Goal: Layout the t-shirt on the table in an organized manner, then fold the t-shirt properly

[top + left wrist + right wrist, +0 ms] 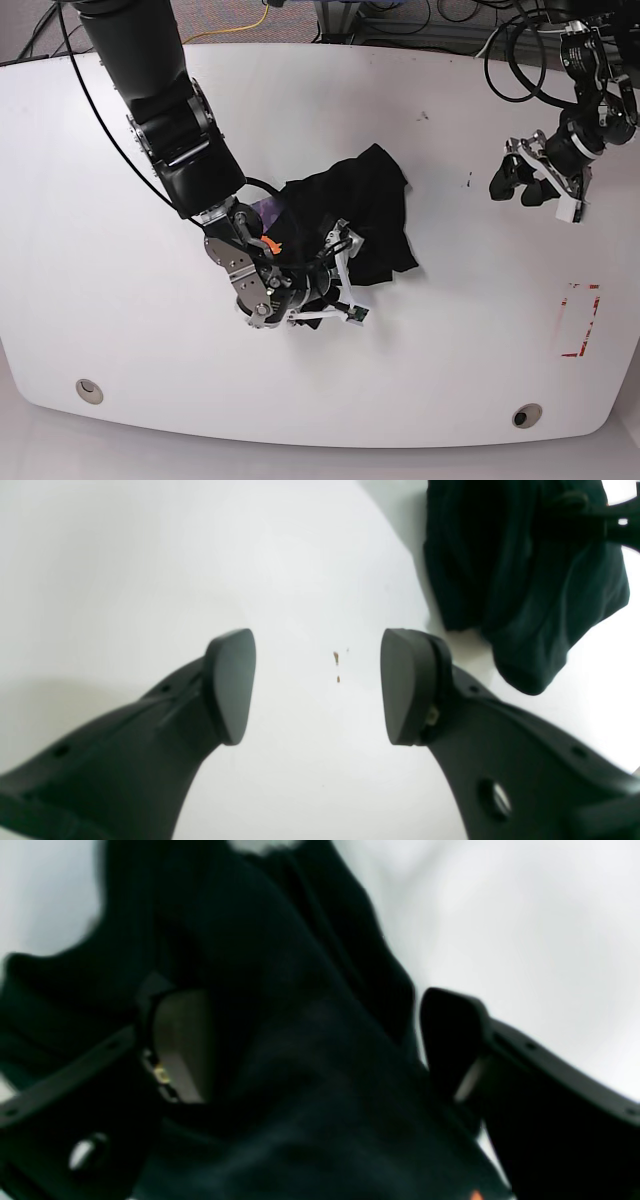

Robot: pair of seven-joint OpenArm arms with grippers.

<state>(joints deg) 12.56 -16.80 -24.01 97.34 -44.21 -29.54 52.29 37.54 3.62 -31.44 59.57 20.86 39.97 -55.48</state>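
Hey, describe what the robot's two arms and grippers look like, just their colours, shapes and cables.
Both arms are black with loose black cables. The left gripper has two matte dark grey curved fingers ending in flat rounded pads, with small holes along the fingers. The right gripper shows white finger parts in the base view and bare metal at the wrist.

Left hand [318, 686] partly open and raised, right hand [320, 1045] lowered, fingers parted

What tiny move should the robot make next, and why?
Probably close the right gripper on the t-shirt: the fabric lies bunched between its open fingers, crumpled on the table, while the left gripper hangs open and apart.
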